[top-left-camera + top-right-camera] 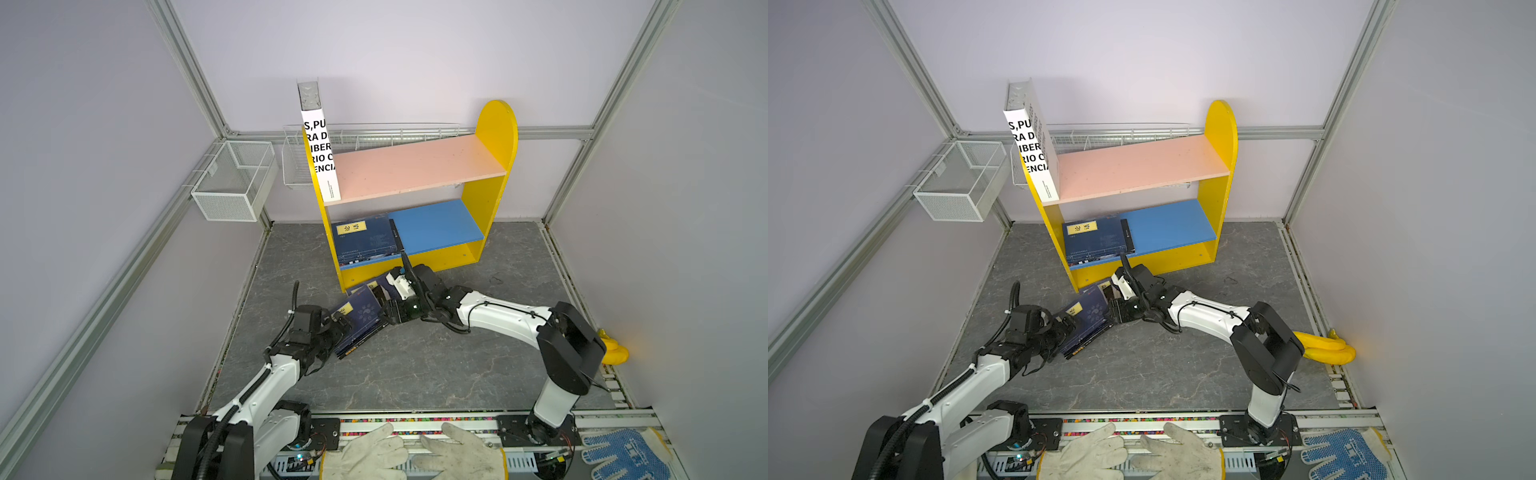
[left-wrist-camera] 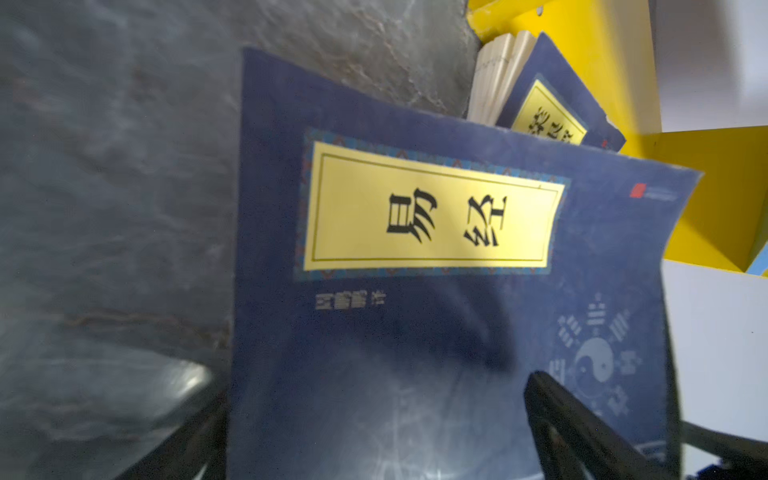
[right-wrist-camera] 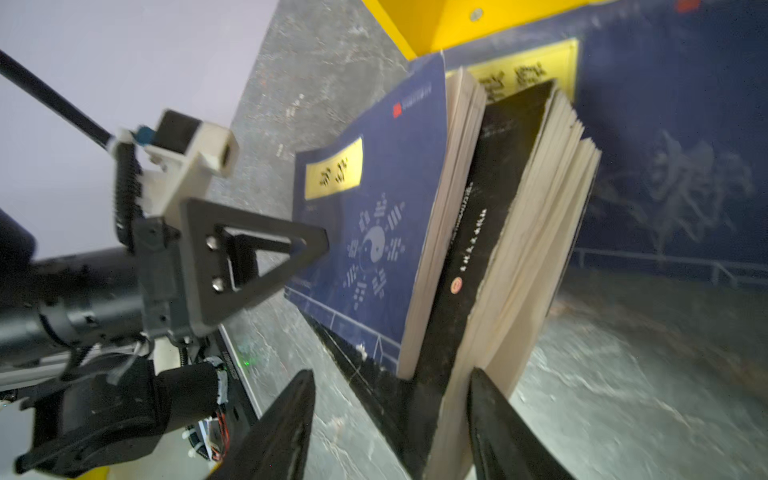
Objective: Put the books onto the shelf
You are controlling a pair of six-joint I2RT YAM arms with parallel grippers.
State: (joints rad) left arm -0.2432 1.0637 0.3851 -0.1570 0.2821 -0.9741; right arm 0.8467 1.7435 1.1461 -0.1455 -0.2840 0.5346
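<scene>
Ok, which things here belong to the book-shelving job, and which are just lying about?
Job:
- floor books
- shelved navy books
- standing white book
- shelf

Lying about:
- wire baskets
- white gloves
- blue glove
- yellow banana-like thing

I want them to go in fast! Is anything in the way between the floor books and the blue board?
Nothing visible is. The floor books lie right before the shelf, and the blue board is bare on the right; shelved books cover its left part.
</scene>
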